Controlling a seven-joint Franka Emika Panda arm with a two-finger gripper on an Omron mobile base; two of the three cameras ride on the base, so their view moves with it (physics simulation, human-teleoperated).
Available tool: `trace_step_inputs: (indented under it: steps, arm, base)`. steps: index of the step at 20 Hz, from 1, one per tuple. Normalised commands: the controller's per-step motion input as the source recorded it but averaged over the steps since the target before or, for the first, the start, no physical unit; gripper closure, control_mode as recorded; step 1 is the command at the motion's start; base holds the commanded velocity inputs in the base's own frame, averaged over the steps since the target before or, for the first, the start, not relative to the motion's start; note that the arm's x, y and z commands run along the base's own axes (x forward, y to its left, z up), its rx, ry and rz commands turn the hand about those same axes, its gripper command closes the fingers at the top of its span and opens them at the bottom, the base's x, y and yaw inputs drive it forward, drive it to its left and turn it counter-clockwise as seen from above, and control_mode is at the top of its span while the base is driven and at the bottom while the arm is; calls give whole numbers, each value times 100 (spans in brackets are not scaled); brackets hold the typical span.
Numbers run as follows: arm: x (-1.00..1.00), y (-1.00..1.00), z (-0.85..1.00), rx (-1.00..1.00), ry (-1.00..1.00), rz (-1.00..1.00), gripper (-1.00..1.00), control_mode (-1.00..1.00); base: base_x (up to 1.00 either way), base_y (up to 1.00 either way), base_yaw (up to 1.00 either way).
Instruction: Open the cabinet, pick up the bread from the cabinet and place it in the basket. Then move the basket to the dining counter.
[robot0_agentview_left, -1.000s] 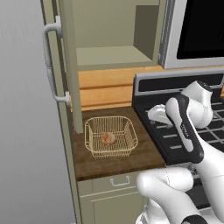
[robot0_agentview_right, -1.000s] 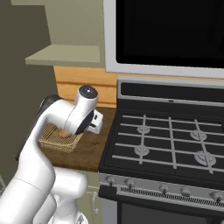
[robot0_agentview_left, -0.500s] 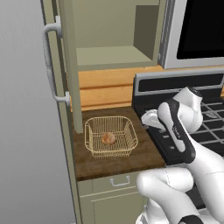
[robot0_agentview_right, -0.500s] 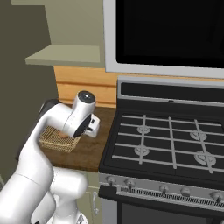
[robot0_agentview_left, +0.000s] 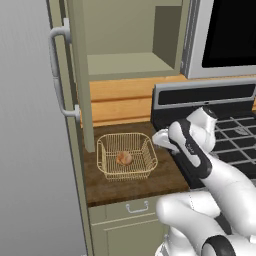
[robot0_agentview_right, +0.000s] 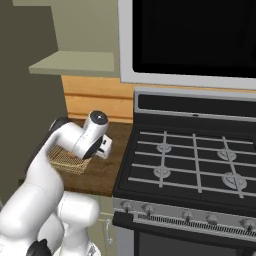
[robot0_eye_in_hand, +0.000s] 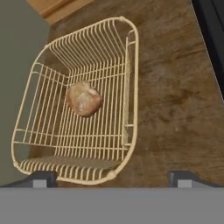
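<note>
Hovering wide-open end effector (robot0_eye_in_hand: 111, 177) above basket (robot0_eye_in_hand: 131, 78) rim; bread (robot0_eye_in_hand: 84, 99) inside. Risk: off-centre grip on flared wire tips basket, spilling bread onto bench (robot0_eye_in_hand: 175, 109).

golden-tan basket (robot0_eye_in_hand: 83, 131); golden-brown bread (robot0_eye_in_hand: 84, 99)

Even, soft rendered light is filling all 3 views, with no glare.
The cabinet (robot0_agentview_left: 131, 37) interior is shading darker at its right wall; the basket (robot0_eye_in_hand: 131, 78) wires are aliasing slightly, and edges are looking mildly soft throughout.
</note>
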Motion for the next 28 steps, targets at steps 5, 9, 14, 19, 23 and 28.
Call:
trace_step_inputs:
  steps: [5, 9, 14, 19, 23, 28]
  arm:
    - [52, -3, -8, 1, 7, 0, -100, -100]
    - [44, -12, -2, 2, 7, 2, -100, -100]
    - [25, -5, -4, 2, 0, 9, -100, -100]
    - [3, -1, -18, 1, 0, 6, -100, -100]
    - [0, 1, -28, 0, 0, 1, -100, -100]
    - [3, 16, -42, 0, 0, 0, -100, -100]
  base:
    - [0, 0, 0]
    - [0, 0, 0]
    - [0, 0, 0]
    - [0, 0, 0]
    - [0, 0, 0]
    - [0, 0, 0]
